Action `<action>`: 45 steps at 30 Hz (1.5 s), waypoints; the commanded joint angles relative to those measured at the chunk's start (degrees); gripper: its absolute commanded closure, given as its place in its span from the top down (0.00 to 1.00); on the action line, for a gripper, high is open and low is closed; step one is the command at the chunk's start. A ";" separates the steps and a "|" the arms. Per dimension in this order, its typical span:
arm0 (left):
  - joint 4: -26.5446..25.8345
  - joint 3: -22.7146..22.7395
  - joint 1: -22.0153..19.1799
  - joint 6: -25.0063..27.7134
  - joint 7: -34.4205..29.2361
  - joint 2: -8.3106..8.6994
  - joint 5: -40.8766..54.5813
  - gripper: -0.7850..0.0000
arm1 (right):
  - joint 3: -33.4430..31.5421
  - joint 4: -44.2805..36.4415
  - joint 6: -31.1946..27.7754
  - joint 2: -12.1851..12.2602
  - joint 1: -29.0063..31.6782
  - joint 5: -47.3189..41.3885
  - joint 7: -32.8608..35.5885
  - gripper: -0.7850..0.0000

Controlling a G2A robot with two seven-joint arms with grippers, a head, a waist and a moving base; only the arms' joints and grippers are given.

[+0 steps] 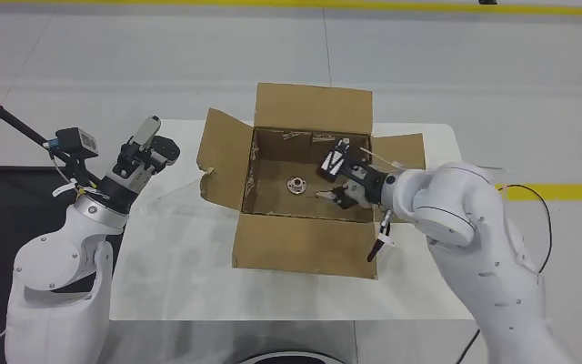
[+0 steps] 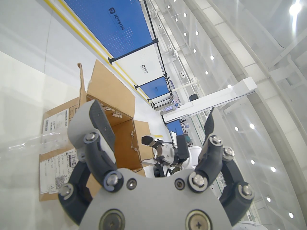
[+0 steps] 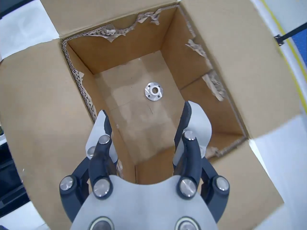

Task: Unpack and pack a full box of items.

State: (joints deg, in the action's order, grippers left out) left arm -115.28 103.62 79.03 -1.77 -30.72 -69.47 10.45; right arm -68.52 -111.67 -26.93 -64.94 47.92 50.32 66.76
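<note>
1. The right end effector hangs over the open cardboard box. Its fingers are spread wide and hold nothing. In the top view it sits above the box's right half.
2. Below it, the box's four flaps are folded outward and the inner walls show torn paper along the upper edges. The arm should draw back clear of the box so the fingers miss those ragged strips and the walls.
3. On the box floor lies a small round metal flange with a centre bore and smaller holes around it. It lies flat near the middle, apart from every wall, and is seen there from above too.
4. The step in hand looks like withdrawing from the box, with this flange left inside.
   - The disc is thin and flat, so a pinch across its rim would need the fingertips almost on the cardboard.
   - It may have a raised hub that would give better purchase, though the view is too poor to be sure.
   - Leave the disc where it lies and bring the spread fingers back out of the box.
5. Farther off, at the left edge of the desk, the left end effector is raised, its fingers wide apart and empty, well clear of the box.
</note>
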 commanded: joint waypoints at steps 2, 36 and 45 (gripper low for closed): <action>0.00 0.00 0.00 0.00 0.00 0.00 0.00 1.00 | -11.53 -5.14 0.95 1.41 6.11 -0.19 -0.08 0.81; 0.00 0.00 0.00 0.00 0.00 0.00 0.00 1.00 | -16.23 47.14 1.86 4.59 -6.68 3.98 4.79 1.00; 0.00 0.00 0.00 0.00 0.00 0.00 0.00 1.00 | -10.09 56.12 1.18 3.85 -11.58 4.76 3.15 1.00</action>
State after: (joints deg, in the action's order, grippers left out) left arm -115.28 103.62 79.03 -1.77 -30.72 -69.47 10.45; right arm -79.02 -56.33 -25.64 -61.04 36.72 55.11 70.18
